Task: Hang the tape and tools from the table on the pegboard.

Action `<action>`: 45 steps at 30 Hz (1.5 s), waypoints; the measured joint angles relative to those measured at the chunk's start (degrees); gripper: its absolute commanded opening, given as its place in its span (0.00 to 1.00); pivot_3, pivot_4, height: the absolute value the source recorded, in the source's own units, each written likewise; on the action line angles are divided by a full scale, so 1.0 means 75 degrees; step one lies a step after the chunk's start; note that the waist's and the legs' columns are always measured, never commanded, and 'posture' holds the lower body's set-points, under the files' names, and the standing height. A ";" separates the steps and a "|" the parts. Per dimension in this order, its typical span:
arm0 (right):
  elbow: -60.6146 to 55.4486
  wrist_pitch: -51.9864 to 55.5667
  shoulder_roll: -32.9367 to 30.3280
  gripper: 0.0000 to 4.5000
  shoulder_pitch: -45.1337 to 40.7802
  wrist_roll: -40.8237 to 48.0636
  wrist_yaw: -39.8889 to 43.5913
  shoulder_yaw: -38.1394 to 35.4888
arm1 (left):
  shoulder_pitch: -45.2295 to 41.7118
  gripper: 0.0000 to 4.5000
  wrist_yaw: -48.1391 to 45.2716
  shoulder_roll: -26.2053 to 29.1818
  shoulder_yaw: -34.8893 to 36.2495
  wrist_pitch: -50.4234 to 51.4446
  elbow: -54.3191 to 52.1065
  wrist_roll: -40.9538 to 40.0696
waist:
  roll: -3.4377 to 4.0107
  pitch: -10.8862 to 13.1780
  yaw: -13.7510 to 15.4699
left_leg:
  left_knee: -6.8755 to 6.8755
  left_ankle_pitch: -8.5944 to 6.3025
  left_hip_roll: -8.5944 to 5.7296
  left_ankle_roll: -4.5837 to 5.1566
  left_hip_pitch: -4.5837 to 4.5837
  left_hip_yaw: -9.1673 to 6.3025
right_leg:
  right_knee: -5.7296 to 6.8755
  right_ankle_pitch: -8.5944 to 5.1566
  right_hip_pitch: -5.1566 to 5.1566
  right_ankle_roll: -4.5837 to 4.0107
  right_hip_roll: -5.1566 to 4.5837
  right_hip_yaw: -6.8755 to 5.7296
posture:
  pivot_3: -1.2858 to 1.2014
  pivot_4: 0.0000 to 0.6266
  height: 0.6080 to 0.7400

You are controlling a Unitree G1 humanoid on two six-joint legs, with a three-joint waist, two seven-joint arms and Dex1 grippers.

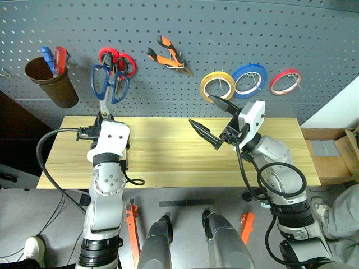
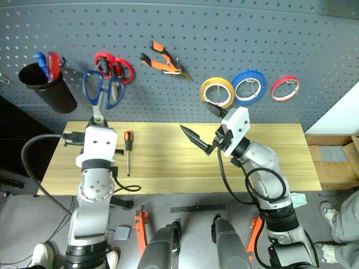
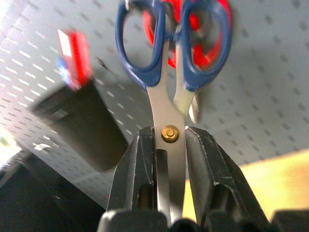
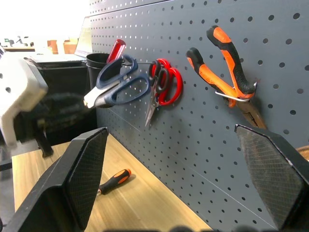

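Observation:
My left gripper (image 3: 169, 133) is shut on the blades of the dark-blue-handled scissors (image 1: 109, 84), right by the pivot. It holds them about level, pointing at the pegboard (image 1: 196, 28), the loops beside the red scissors (image 1: 118, 60). I cannot tell whether a loop rests on a hook. My right gripper (image 1: 216, 120) stands open and holds nothing, above the middle of the table (image 1: 168, 162) and below the yellow tape (image 1: 203, 87), which hangs on the pegboard. The orange-and-black pliers (image 1: 168, 56) hang on a hook. The screwdriver (image 2: 128, 148) lies on the table beside my left wrist.
A blue ring (image 1: 249, 66) and a red ring (image 1: 272, 84) hang right of the tape. A brown cup (image 1: 56, 87) with pens hangs at the pegboard's left. Cardboard boxes (image 1: 328, 154) stand past the table's right end. A person's leg (image 1: 342, 216) is at the lower right.

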 measured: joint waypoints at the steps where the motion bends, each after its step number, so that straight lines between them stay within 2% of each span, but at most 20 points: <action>1: 0.0013 0.0000 0.0000 1.00 -0.0001 -0.0001 0.0006 0.0000 | -0.0091 0.13 -0.0058 0.0033 0.0004 -0.0015 0.0108 -0.0032 | -0.0002 -0.0002 0.0006 | 0.0000 0.0000 0.0000 0.0000 0.0000 0.0000 | 0.0000 0.0000 0.0002 0.0000 0.0000 -0.0001 | 0.51 0.45 1.00; 8: 0.0036 -0.0010 0.0006 1.00 -0.0009 -0.0059 0.0012 0.0002 | -0.0561 0.13 -0.0120 0.0169 0.0053 -0.0102 0.0771 -0.0263 | -0.0002 -0.0005 0.0050 | 0.0003 0.0001 -0.0002 0.0000 0.0000 -0.0002 | 0.0001 0.0023 0.0003 -0.0035 -0.0004 -0.0005 | 0.51 0.45 1.00; 25: 0.0058 -0.0031 -0.0021 1.00 -0.0050 -0.0073 0.0009 0.0002 | -0.2388 0.13 -0.0253 0.0965 0.0290 -0.0817 0.3578 -0.1148 | -0.0003 -0.0006 0.0087 | 0.0006 0.0003 -0.0001 -0.0004 0.0000 -0.0004 | 0.0005 0.0031 0.0001 -0.0041 -0.0011 -0.0017 | 0.50 0.44 1.00; 27: 0.0058 -0.0031 -0.0026 1.00 -0.0050 -0.0074 0.0007 0.0002 | -0.2410 0.29 -0.0252 0.0968 0.0290 -0.0921 0.3672 -0.1192 | -0.0004 -0.0006 0.0087 | 0.0006 0.0003 0.0000 -0.0004 0.0000 -0.0005 | 0.0005 0.0032 0.0001 -0.0042 -0.0013 -0.0017 | 0.50 0.43 1.00; 28: 0.0057 -0.0031 -0.0034 1.00 -0.0049 -0.0075 0.0005 0.0002 | -0.2410 0.33 -0.0253 0.0968 0.0290 -0.0934 0.3682 -0.1203 | -0.0004 -0.0006 0.0087 | 0.0006 0.0003 -0.0001 -0.0004 0.0000 -0.0005 | 0.0006 0.0033 0.0001 -0.0043 -0.0013 -0.0018 | 0.50 0.43 1.00; 32: 0.0057 -0.0031 -0.0055 1.00 -0.0047 -0.0081 -0.0002 0.0002 | -0.2409 0.59 -0.0253 0.0968 0.0290 -0.1002 0.3684 -0.1237 | -0.0004 -0.0006 0.0089 | 0.0008 0.0003 -0.0001 -0.0004 0.0000 -0.0004 | 0.0008 0.0036 0.0001 -0.0046 -0.0014 -0.0020 | 0.50 0.43 1.00; 34: 0.0057 -0.0031 -0.0059 1.00 -0.0047 -0.0083 -0.0003 0.0002 | -0.2409 0.78 -0.0244 0.0968 0.0290 -0.1013 0.3684 -0.1237 | -0.0004 -0.0007 0.0089 | 0.0010 0.0004 0.0000 -0.0005 0.0000 -0.0003 | 0.0010 0.0037 0.0001 -0.0046 -0.0014 -0.0020 | 0.50 0.43 1.00; 37: 0.0057 -0.0033 -0.0079 1.00 -0.0047 -0.0085 0.0000 0.0002 | -0.2409 0.98 -0.0211 0.0968 0.0290 -0.1011 0.3683 -0.1237 | -0.0006 -0.0008 0.0089 | 0.0012 0.0005 -0.0001 -0.0007 0.0000 -0.0003 | 0.0012 0.0038 0.0001 -0.0047 -0.0013 -0.0021 | 0.50 0.43 1.00; 45: 0.0057 -0.0038 -0.0109 1.00 -0.0048 -0.0083 0.0009 0.0002 | -0.2377 0.99 -0.0182 0.0950 0.0293 -0.0836 0.3647 -0.1388 | -0.0007 -0.0010 0.0089 | 0.0014 0.0006 0.0001 -0.0008 0.0000 -0.0004 | 0.0015 0.0046 0.0001 -0.0056 -0.0013 -0.0023 | 0.50 0.43 1.00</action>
